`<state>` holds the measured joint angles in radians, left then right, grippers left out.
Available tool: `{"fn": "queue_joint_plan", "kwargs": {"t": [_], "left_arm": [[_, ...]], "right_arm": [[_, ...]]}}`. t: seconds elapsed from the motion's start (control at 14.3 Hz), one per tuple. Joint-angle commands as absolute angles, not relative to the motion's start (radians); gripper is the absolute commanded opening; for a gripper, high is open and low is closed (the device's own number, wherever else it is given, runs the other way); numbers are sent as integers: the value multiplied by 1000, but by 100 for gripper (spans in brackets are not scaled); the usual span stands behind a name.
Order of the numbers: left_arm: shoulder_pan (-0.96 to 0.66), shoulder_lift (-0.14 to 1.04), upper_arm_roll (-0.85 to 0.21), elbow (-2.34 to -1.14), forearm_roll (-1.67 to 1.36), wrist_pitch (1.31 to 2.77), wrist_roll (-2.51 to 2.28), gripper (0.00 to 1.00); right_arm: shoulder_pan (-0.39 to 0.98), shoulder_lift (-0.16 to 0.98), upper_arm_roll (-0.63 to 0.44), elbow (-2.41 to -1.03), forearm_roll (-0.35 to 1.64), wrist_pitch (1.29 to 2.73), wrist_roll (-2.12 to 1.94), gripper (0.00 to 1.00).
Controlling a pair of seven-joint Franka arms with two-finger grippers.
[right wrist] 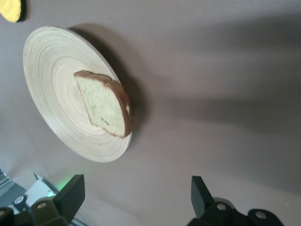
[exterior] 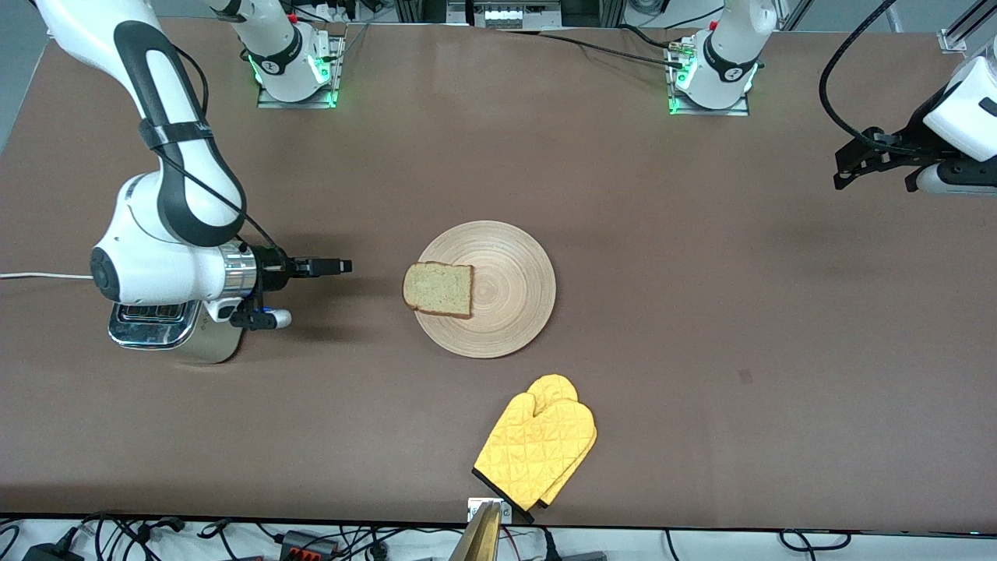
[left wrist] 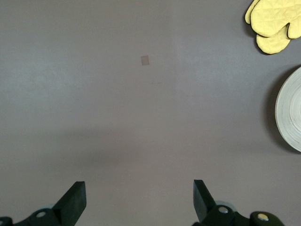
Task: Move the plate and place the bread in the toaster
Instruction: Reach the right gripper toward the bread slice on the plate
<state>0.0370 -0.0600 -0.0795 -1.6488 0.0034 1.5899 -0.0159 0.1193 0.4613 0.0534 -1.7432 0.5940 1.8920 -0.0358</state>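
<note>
toaster [exterior: 167, 331] half hidden under right arm

- The right arm's black two-finger gripper [exterior: 343, 266] points down at a slant toward the table's middle, fingers [right wrist: 70, 195] spread wide.
- The left arm's black two-finger gripper [exterior: 845, 173] waits raised above its own end of the table, fingers [left wrist: 75, 200] parted.

Bare table separates the right gripper [exterior: 343, 266] from the bread [exterior: 438, 289] overhanging the plate [exterior: 506, 257]; the right arm's wrist covers the toaster [exterior: 152, 323].
</note>
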Motion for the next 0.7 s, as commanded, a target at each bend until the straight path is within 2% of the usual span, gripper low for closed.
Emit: {"fn": "queue_joint_plan", "kwargs": {"t": [0.0,0.35,0.63], "left_arm": [[49,-55,-91,-1629,12,1575,3,100],[49,-55,-91,-1629,12,1575,3,100],[49,-54,-91,-1629,12,1575,3,100]], "right_arm": [[152,477,52,-1776,621,1969,-25,100],[201,508,52,-1821,721,2080,18,100],[219,526,52,-1842,769,2106,20,100]]}}
